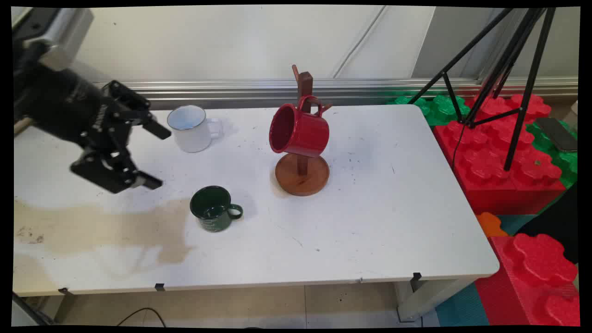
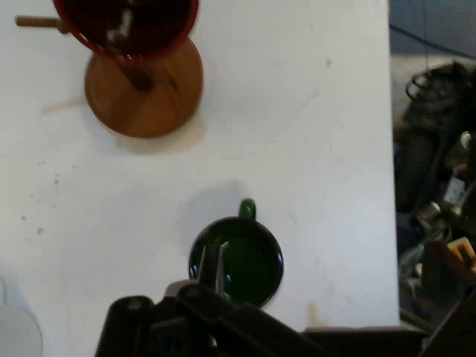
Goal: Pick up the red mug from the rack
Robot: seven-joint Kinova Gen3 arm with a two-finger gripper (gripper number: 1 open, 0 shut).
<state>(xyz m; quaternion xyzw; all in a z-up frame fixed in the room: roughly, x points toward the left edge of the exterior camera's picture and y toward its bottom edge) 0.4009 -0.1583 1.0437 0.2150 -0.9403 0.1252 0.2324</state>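
Flanking green mug (image 1: 213, 208) (upright): white mug (image 1: 189, 128), mug stand (image 1: 302, 172).

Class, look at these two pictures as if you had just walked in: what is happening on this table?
A robot arm's black gripper hangs open above the table's left side, holding nothing. Nearest it are a white mug and a dark green mug, both standing upright on the table. A red mug hangs by its handle on a wooden mug stand near the middle. The hand view looks down into the green mug.
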